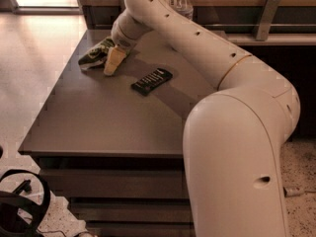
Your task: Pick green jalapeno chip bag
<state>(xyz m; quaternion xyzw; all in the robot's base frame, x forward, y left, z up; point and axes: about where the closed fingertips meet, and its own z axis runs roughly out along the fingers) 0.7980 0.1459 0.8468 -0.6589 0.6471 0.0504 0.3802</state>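
The green jalapeno chip bag [95, 54] lies crumpled on the far left part of the table, green with pale patches. My gripper [113, 62] reaches down at the bag's right edge, its pale finger [114, 60] touching the tabletop right next to the bag. The arm stretches from the lower right across the table to it. Part of the bag is hidden behind the gripper.
A flat black bar [151, 80] with white marks lies on the grey table [98, 122] right of the gripper. A clear bottle with a white cap [184, 4] stands at the back, mostly hidden by the arm. A wooden counter runs behind; black cables lie on the floor at lower left.
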